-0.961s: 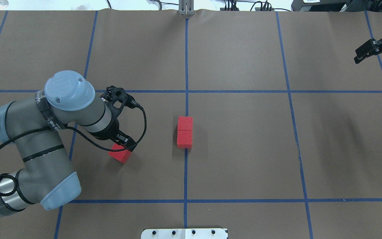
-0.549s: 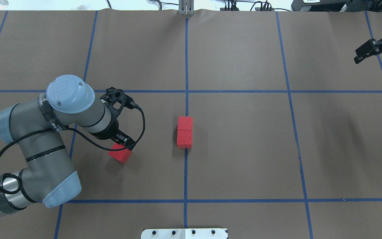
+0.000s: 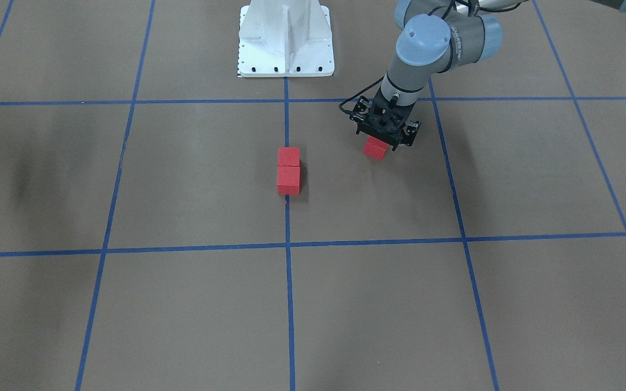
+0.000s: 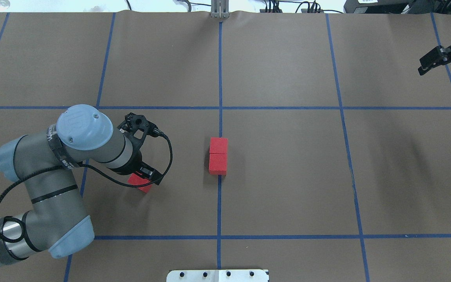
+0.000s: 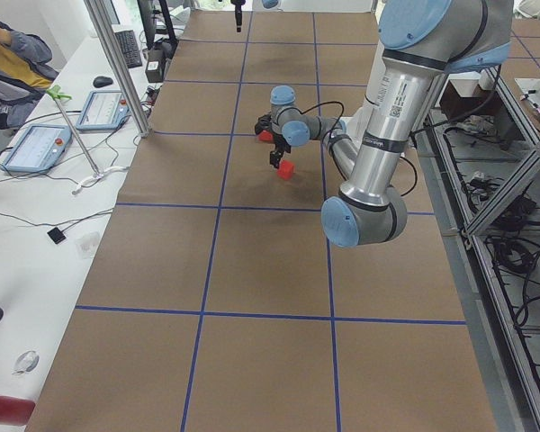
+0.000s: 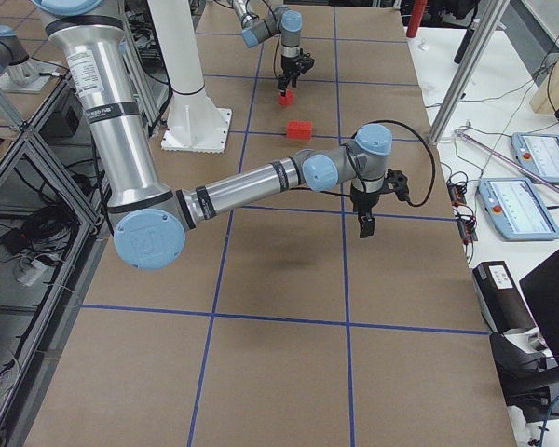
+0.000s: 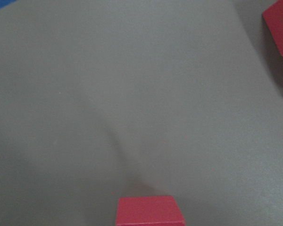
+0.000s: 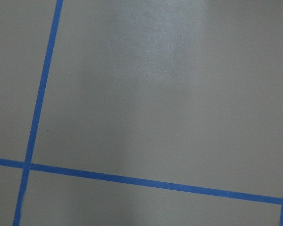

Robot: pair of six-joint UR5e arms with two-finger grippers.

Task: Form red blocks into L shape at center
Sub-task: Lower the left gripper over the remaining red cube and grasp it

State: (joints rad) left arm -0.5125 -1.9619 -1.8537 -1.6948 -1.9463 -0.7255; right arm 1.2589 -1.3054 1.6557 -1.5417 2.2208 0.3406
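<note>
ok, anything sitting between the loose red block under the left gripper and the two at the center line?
Nothing visible. The loose block lies under the left gripper, and only bare brown paper separates it from the pair of blocks on the blue line.

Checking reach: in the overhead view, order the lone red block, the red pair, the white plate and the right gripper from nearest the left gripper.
1. lone red block, at the left gripper.
2. red pair, at centre.
3. white plate, bottom edge.
4. right gripper, top right.
</note>
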